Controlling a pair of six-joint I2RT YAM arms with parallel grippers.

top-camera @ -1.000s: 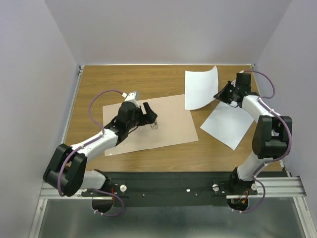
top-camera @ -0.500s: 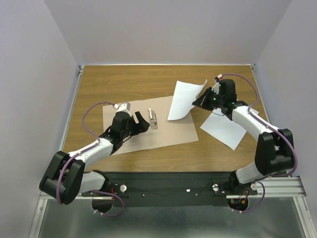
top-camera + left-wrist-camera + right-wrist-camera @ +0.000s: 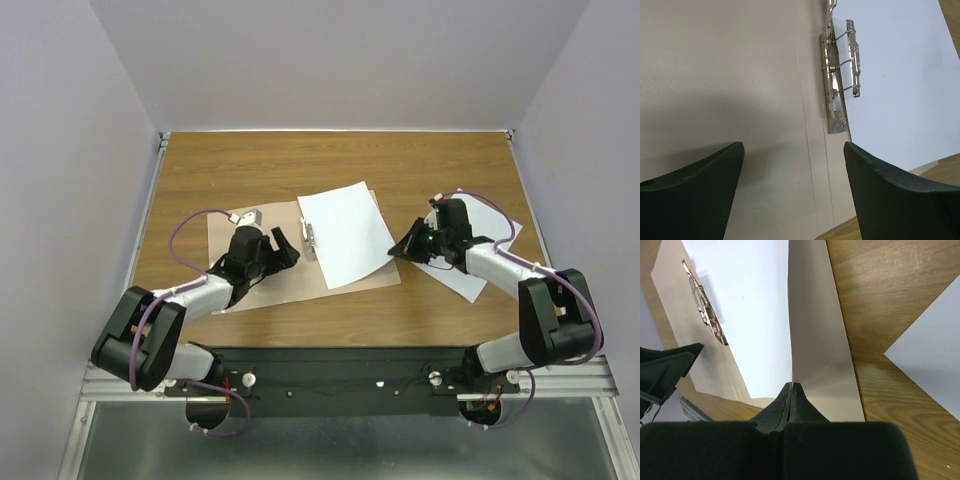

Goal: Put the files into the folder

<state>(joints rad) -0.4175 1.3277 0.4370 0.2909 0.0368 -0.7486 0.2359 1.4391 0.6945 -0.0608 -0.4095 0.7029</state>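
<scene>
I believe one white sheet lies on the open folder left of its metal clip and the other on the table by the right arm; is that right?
Not quite: the top view shows the white sheet on the folder right of its metal clip, not left. The rest holds.

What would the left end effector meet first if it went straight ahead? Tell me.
Most likely the silver metal spring clip on the flat pinkish-tan folder: it lies just ahead of the open left end effector, slightly off-centre. Height is unclear, so it might pass above.
</scene>
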